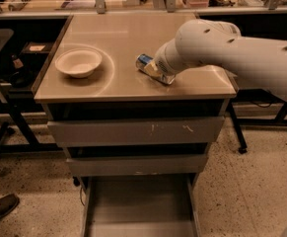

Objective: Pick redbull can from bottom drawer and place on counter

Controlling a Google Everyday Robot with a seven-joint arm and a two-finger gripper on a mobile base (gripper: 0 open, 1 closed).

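Redbull can: lying sideways on desk, right of white bowl; gripper at its right end, hold cannot be told.

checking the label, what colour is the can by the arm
Blue-and-silver redbull can, camera view; end effector at it.

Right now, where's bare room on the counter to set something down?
Counter: bare back strip behind white bowl and redbull can; bare gap between them. Crowded at the can: gripper at it, arm overhead. Bottom drawer floor is bare too.
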